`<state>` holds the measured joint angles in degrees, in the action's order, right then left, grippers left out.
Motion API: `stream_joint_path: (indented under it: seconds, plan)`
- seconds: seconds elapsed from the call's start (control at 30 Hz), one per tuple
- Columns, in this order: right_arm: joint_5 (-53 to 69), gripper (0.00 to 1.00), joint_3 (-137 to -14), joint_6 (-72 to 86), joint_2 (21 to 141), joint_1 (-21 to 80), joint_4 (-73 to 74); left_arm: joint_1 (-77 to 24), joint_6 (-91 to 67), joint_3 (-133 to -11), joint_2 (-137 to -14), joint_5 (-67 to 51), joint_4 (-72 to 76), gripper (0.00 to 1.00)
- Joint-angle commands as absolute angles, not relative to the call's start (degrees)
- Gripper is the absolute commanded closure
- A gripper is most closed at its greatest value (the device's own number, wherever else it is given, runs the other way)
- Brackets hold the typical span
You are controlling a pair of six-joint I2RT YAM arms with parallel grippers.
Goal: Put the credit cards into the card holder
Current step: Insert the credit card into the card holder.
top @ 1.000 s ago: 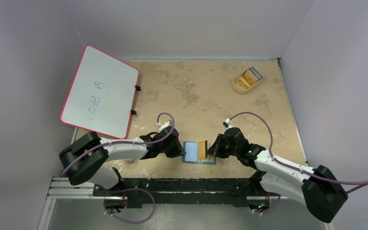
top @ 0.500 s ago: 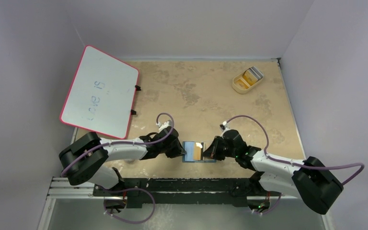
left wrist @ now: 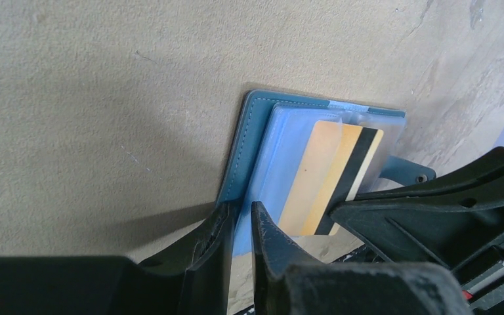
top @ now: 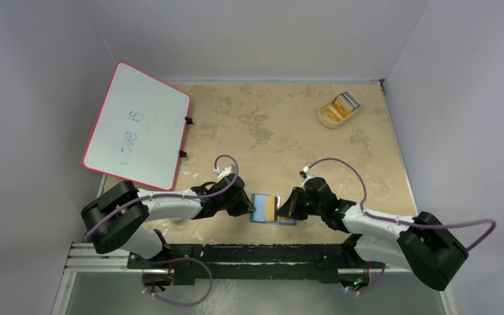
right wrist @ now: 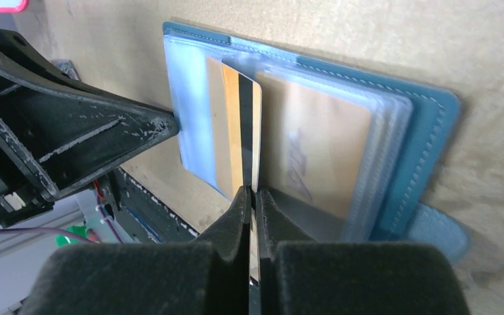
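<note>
The card holder (top: 260, 209) lies open near the table's front edge, teal-blue outside (right wrist: 426, 141) with clear pockets inside. My left gripper (left wrist: 241, 213) is shut on the holder's left edge (left wrist: 249, 144) and pins a clear pocket leaf. My right gripper (right wrist: 250, 197) is shut on an orange-yellow credit card with a dark stripe (right wrist: 239, 125), held on edge with its far end in a clear pocket. It also shows in the left wrist view (left wrist: 315, 177). Another card (right wrist: 321, 141) sits in the right-hand pocket. The two grippers (top: 249, 205) (top: 283, 210) face each other across the holder.
A beige oval tray (top: 329, 121) with more cards stands at the back right. A pink-rimmed whiteboard (top: 136, 125) leans off the table's left edge. The arms' dark base rail (top: 249, 252) runs just in front of the holder.
My right gripper has moved left with the card, which now reaches further over the holder and into the pocket. The left gripper has kept its hold.
</note>
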<state>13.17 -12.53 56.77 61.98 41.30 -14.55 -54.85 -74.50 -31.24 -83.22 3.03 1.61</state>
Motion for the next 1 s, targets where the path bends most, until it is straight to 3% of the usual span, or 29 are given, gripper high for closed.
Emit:
stream_joint_path:
  seconds: [0.0,0.13,0.27,0.4,0.8,0.97]
  plan:
    - [15.2,0.97,-16.17,52.96,68.6,42.62,-15.71,-55.27,-75.35,-29.65,-83.66,7.35,-1.09,0.85]
    - [12.67,0.89,-22.34,48.98,71.92,43.24,-11.45,-54.61,-75.24,-29.14,-81.33,10.34,-2.43,0.84]
    - [6.58,0.71,-27.27,47.21,69.69,43.24,-0.82,-54.17,-75.24,-29.45,-79.06,11.35,-3.51,0.83]
    - [4.52,0.61,-27.54,48.03,64.66,43.24,2.78,-54.18,-75.7,-28.89,-75.35,12.67,-4.25,0.8]
    - [8.88,0.56,-28.51,49.41,73.42,44.03,-6.17,-54.07,-75.69,-29.7,-74.84,14.18,-7.29,0.79]
    - [9.34,0.56,-28.65,50.16,75.37,44.73,-8.5,-54.11,-76.01,-28.04,-75.87,12.93,-4.22,0.86]
